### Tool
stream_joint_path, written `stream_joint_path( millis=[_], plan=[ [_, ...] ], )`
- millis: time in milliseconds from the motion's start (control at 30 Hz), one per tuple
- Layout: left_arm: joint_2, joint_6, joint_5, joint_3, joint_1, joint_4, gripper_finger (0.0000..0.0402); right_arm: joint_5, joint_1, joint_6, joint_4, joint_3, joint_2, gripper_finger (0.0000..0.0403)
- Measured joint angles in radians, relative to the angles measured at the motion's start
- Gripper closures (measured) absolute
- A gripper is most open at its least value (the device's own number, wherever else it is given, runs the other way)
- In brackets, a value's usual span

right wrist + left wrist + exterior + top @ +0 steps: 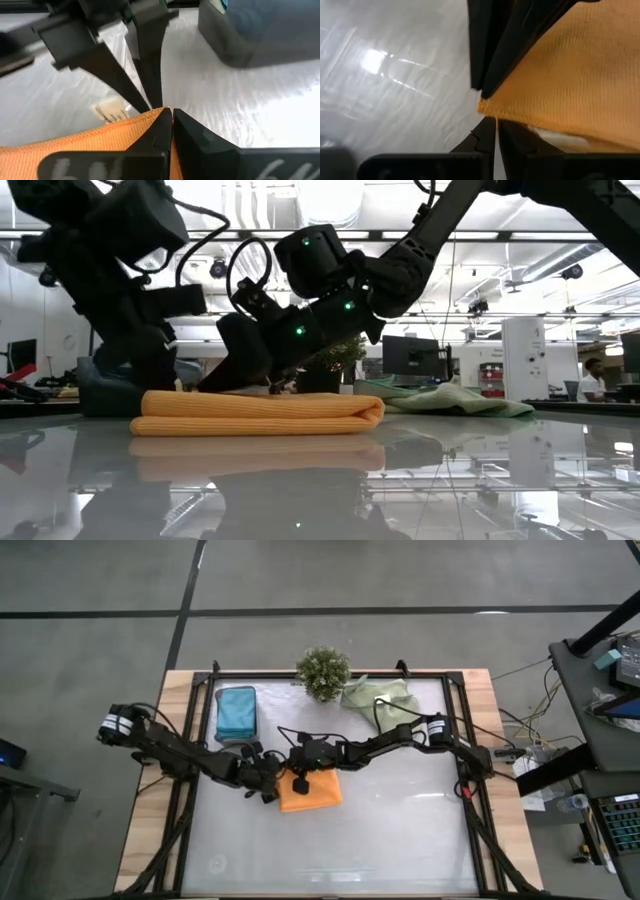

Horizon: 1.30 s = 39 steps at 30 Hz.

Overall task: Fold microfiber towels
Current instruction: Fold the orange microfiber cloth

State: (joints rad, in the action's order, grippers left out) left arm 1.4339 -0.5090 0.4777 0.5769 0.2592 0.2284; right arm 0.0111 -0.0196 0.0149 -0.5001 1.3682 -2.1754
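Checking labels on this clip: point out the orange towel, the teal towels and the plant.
orange towel (318, 792): high view, middle of its top.
teal towels (236, 712): high view, top of the stack.
plant (323, 673): high view, centre of its foliage.

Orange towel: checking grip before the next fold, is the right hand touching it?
Touching. In the right wrist view, the right hand is shut with the orange towel edge pinched between its fingers.

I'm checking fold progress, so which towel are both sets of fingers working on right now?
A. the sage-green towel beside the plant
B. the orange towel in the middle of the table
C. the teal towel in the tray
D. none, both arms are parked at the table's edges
B: the left gripper and right gripper both meet, shut, at one corner of the folded orange towel, while the teal towel and the sage-green towel lie untouched.
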Motion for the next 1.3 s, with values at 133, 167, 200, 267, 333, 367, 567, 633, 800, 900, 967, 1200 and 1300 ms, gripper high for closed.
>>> stream_joint_path(
  millis=[133,167,200,267,333,367,567,633,800,900,967,1200,1300],
  plan=[
    [-0.04,0.0,-0.005,0.022,0.0,0.087,0.0395,-0.004,0.001,0.003,-0.001,0.0,0.0,0.0393],
    [-0.052,0.0,-0.008,0.025,0.0,0.109,0.0395,-0.005,0.001,0.005,-0.003,0.0,0.0,0.0391],
    [-0.064,-0.001,-0.014,0.027,0.0,0.122,0.0395,-0.008,0.001,0.012,-0.004,0.0,0.0,0.0387],
    [-0.089,-0.001,-0.039,0.029,0.0,0.141,0.0395,-0.009,0.002,0.013,-0.007,0.0,0.0,0.0376],
    [-0.115,-0.002,-0.069,0.029,0.0,0.138,0.0395,-0.009,0.002,0.015,-0.007,0.001,0.0,0.0362],
    [-0.126,-0.002,-0.082,0.029,0.004,0.136,0.0395,-0.009,0.002,0.018,-0.007,0.001,0.0,0.0353],
    [-0.158,0.041,-0.107,0.024,0.051,-0.006,0.0395,-0.009,0.0,0.008,0.034,0.001,0.018,0.0304],
    [-0.152,0.059,-0.107,0.02,0.071,-0.079,0.0395,-0.01,0.0,-0.01,0.074,0.0,0.048,0.0294],
    [-0.097,0.075,-0.108,0.017,0.109,-0.213,0.0395,-0.003,0.028,-0.036,0.124,-0.069,0.153,0.0287],
    [-0.054,0.074,-0.108,0.016,0.125,-0.258,0.0395,0.022,0.059,-0.034,0.132,-0.156,0.232,0.0296],
    [-0.021,0.074,-0.109,0.016,0.13,-0.303,0.0395,0.026,0.082,-0.028,0.127,-0.217,0.293,0.0304],
    [0.085,0.066,-0.196,0.016,0.142,-0.362,0.0395,0.041,0.184,0.038,0.063,-0.418,0.389,0.0346],
    [0.117,0.038,-0.243,0.015,0.149,-0.361,0.0395,0.041,0.219,0.065,0.019,-0.473,0.387,0.0365]
  ],
)
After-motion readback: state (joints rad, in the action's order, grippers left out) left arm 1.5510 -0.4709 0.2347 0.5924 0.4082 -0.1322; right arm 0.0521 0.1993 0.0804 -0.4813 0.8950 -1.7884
